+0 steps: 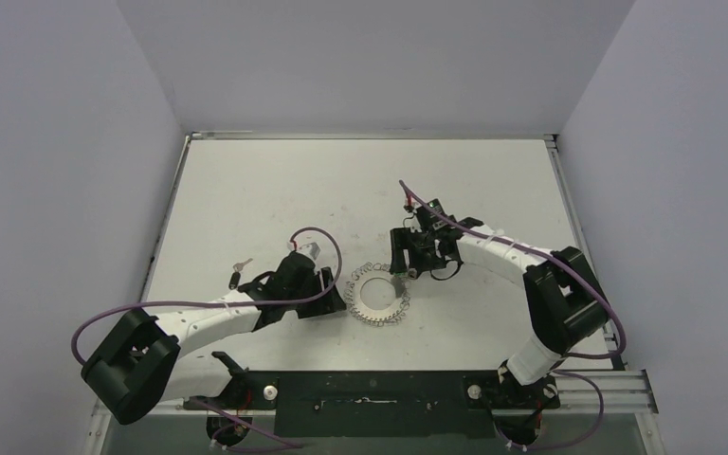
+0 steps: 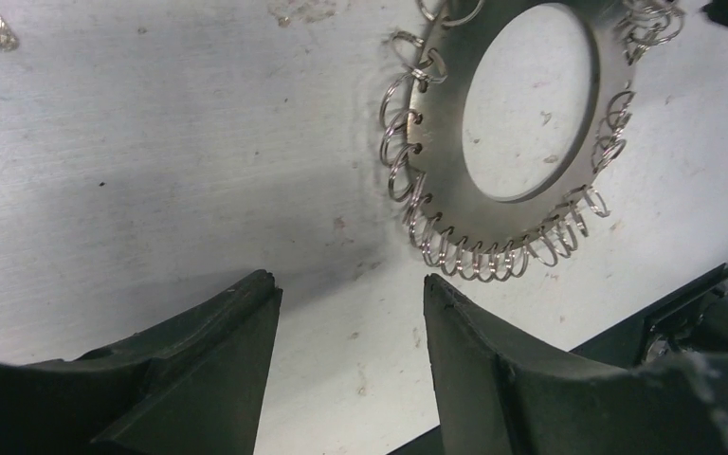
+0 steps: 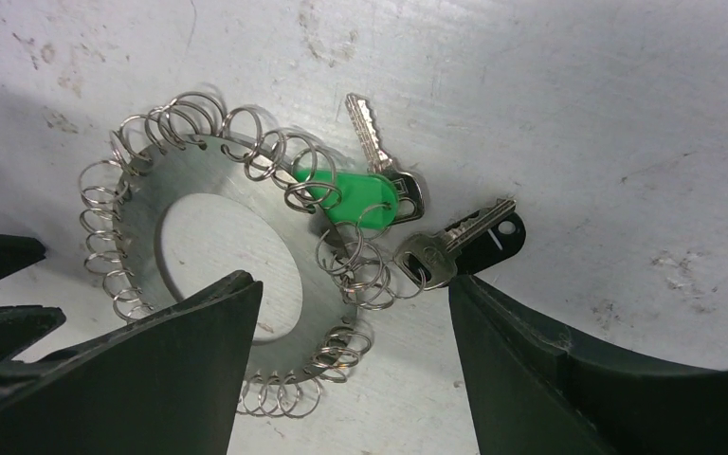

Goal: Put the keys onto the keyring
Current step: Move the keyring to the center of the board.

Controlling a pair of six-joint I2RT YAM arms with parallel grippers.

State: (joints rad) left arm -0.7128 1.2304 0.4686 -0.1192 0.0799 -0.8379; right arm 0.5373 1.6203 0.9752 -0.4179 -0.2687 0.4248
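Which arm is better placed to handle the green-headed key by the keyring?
Right. The right claw stands open over the green-headed key beside the keyring; the left claw faces a keyless stretch of its rim.

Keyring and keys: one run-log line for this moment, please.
keyring flat on table; green key at its rim, attachment unclear; left gripper open, empty; right gripper open, empty, by keys

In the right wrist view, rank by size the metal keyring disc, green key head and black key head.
Largest: silver keyring hoop fringed with wire rings.
Then: bright green key head.
Smallest: black key head, partly covered.
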